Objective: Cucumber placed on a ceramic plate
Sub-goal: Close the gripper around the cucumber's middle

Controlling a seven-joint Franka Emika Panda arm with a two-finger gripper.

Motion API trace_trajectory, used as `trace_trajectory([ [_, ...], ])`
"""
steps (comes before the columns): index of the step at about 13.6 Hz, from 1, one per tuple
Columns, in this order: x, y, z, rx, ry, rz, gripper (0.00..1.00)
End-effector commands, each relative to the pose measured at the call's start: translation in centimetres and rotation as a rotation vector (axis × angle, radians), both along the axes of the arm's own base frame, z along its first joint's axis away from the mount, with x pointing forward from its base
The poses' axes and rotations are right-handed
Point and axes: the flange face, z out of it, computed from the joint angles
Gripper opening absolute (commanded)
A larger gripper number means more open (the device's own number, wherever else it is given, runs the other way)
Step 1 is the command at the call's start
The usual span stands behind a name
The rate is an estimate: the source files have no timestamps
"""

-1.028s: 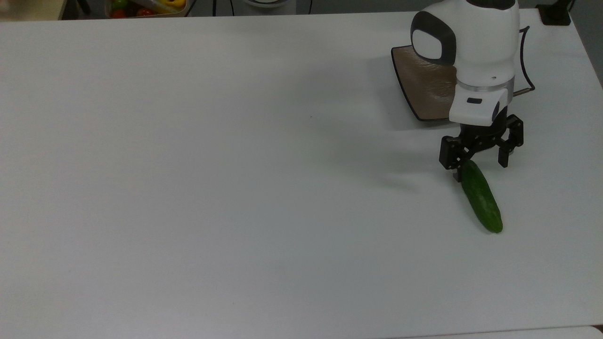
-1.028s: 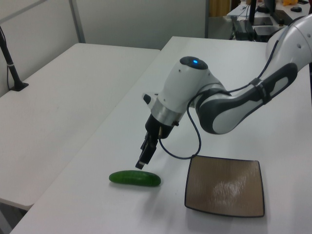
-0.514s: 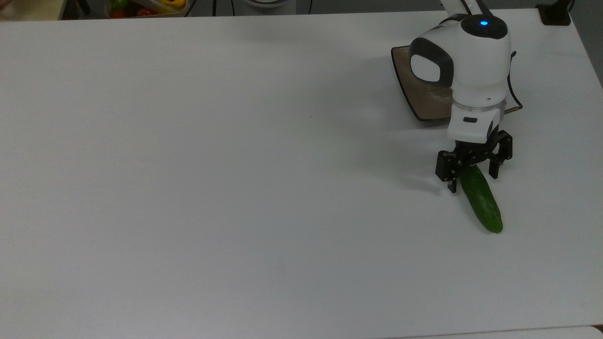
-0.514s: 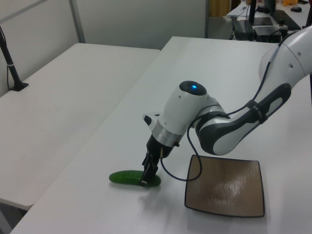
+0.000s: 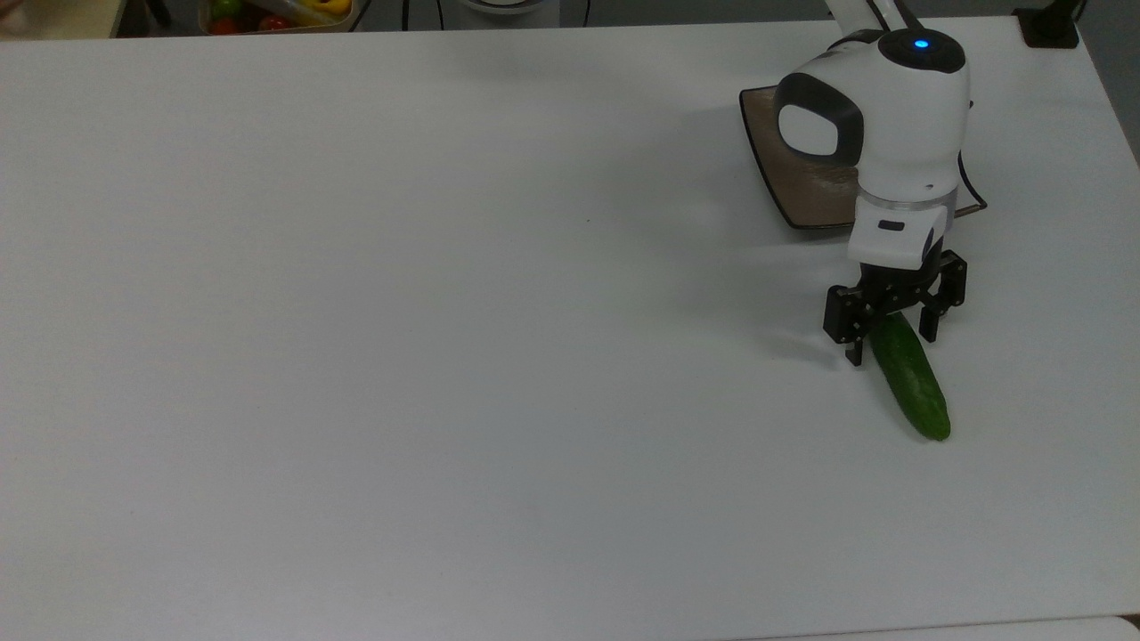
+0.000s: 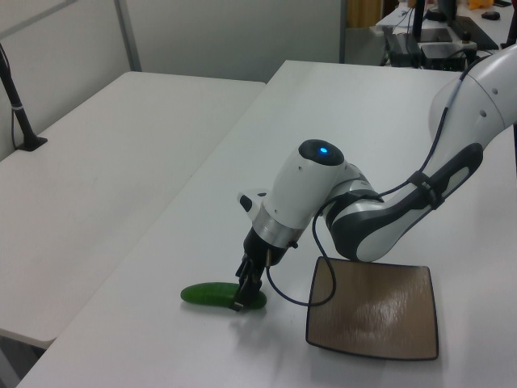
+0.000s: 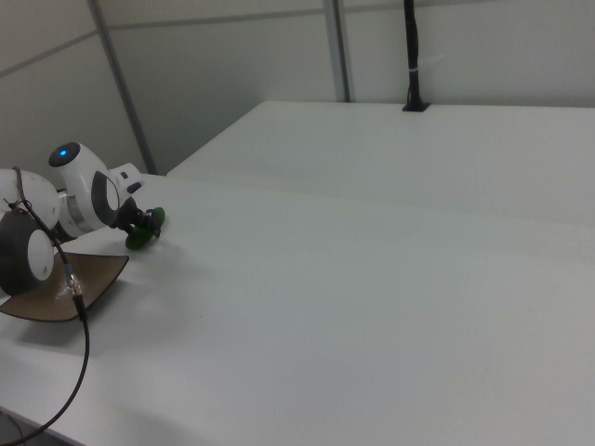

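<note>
A dark green cucumber [image 5: 914, 390] lies on the white table toward the top view's right, a short way from the plate. My gripper [image 5: 891, 336] is down at table level and open, with one finger on each side of the cucumber's end nearest the plate. The left view has the gripper [image 6: 242, 294] at the right end of the cucumber [image 6: 206, 294]. The square brown ceramic plate [image 5: 802, 169] lies bare behind the gripper, partly hidden by my wrist; the plate [image 6: 371, 314] shows whole in the left view. In the right view the cucumber [image 7: 144, 238] sits just past the plate [image 7: 65, 286].
A container of coloured vegetables [image 5: 276, 12] stands beyond the table's far edge at the top view's upper left. A black cable [image 7: 82, 353] trails from my arm past the plate. A second white table with a black post [image 6: 19, 101] adjoins on the left view's left.
Over the last second the gripper came down from above the cucumber's end to table level around it. In the last half second it hardly moved; the cucumber stayed put.
</note>
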Motion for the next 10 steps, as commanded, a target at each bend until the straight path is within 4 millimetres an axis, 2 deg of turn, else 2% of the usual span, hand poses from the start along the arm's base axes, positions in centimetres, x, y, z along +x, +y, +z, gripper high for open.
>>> trace_trajectory([
  [1, 0.02, 0.42, 0.09, 0.008, -0.023, -0.012, 0.51],
  [6, 0.02, 0.42, 0.09, 0.009, -0.022, -0.013, 0.06],
  [7, 0.12, 0.30, 0.10, 0.011, -0.021, -0.016, 0.00],
  [10, 0.17, 0.15, 0.39, 0.015, -0.018, -0.021, 0.00],
])
